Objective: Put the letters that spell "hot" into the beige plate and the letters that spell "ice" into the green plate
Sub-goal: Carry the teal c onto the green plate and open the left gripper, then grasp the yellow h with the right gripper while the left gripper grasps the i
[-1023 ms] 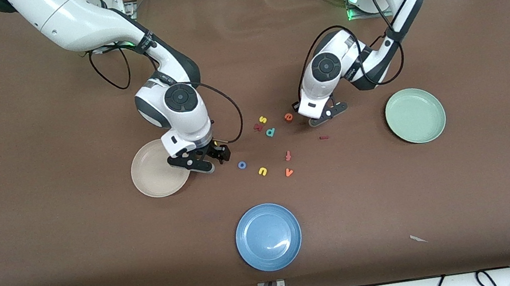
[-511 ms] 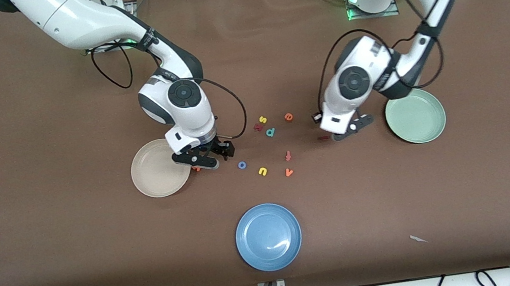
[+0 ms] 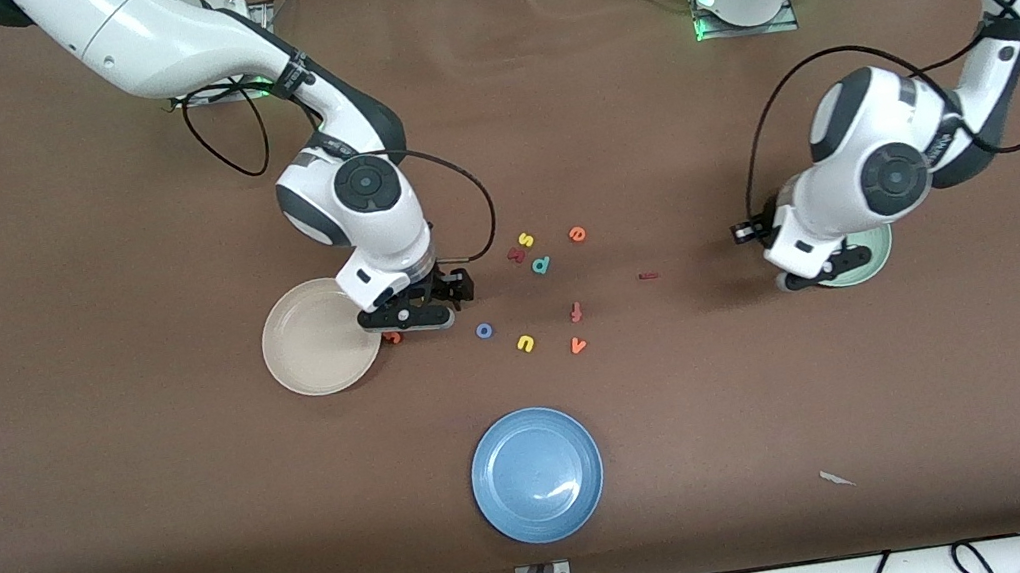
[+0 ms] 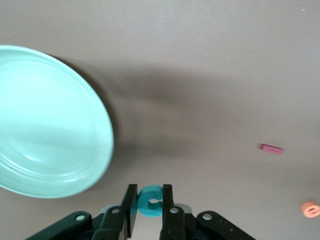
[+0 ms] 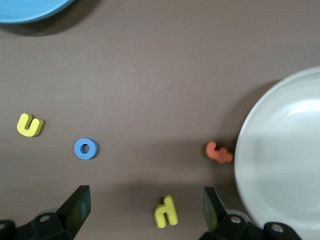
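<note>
My left gripper point(image 3: 820, 275) is shut on the teal c point(image 4: 151, 201) and hangs by the rim of the green plate point(image 4: 45, 120), which the arm mostly hides in the front view point(image 3: 871, 265). The dark red i point(image 3: 648, 276) and orange e point(image 3: 577, 234) lie on the table. My right gripper point(image 3: 432, 303) stands open beside the beige plate point(image 3: 308, 352). The yellow h point(image 5: 166, 211) lies between its fingers, untouched. The orange t point(image 5: 218, 152) rests against the beige plate's edge. The blue o point(image 3: 483, 331) lies a little toward the left arm's end.
A blue plate point(image 3: 536, 473) sits nearest the front camera. Loose letters lie mid-table: yellow u point(image 3: 526, 344), orange v point(image 3: 578, 346), a red cross-shaped one point(image 3: 577, 312), teal p point(image 3: 541, 265), yellow s point(image 3: 524, 239) and a dark red one point(image 3: 515, 254).
The left arm has swung from the middle letters to the green plate with the teal c in its grip. The right gripper has shifted slightly, uncovering the orange t.
</note>
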`<state>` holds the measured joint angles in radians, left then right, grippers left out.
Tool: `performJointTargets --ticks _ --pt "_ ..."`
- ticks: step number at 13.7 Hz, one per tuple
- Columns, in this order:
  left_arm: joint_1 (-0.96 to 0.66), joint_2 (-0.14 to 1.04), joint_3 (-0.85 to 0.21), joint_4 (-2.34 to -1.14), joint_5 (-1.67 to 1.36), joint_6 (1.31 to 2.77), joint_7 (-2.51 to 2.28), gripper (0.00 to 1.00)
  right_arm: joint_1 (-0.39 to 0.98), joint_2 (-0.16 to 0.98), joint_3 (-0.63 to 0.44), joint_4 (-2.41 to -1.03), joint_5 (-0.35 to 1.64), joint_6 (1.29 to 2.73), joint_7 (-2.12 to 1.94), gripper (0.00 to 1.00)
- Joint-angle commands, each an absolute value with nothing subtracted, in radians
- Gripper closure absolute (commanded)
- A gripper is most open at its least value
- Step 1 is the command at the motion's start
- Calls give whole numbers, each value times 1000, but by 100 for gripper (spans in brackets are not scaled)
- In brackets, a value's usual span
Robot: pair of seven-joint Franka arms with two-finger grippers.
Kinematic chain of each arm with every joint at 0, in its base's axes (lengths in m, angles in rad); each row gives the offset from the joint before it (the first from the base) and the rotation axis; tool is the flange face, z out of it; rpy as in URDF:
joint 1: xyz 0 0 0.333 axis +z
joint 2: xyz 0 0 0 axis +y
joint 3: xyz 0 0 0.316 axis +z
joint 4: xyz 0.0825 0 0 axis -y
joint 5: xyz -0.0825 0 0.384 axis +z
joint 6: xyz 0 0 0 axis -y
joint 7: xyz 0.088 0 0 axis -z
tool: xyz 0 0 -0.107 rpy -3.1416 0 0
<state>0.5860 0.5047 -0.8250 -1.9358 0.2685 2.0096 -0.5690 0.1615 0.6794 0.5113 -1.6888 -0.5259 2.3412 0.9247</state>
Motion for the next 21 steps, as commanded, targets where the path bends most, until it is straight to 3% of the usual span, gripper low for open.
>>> performJointTargets --ticks 1,5,8,10,11,12,13,17,21 --pt "635 500 -822 -1953 339 1994 -457 100 97 693 554 -1706 -537 2358 743 0" --pt "647 574 -776 -1953 449 2000 -422 100 87 657 552 -1782 -519 2410 517 0" --pt "649 621 -759 -1953 495 2006 -423 84 87 600 551 -1825 -445 2404 462 0" --pt "650 621 -759 -1951 494 2006 -428 53 87 604 549 -1825 -361 2399 390 0" --pt "650 621 -759 -1950 494 2006 -431 32 87 607 548 -1825 -360 2399 384 0" --pt "649 620 -759 -1950 494 2006 -431 4 89 612 546 -1825 -360 2399 380 0" --pt "647 618 -761 -1948 479 2006 -445 0 90 626 546 -1825 -365 2399 387 0" --pt "606 614 -813 -1919 439 2006 -667 0 109 650 545 -1825 -376 2399 428 0" --pt "459 623 -810 -1859 356 2042 -894 2 109 675 545 -1828 -409 2404 505 0"
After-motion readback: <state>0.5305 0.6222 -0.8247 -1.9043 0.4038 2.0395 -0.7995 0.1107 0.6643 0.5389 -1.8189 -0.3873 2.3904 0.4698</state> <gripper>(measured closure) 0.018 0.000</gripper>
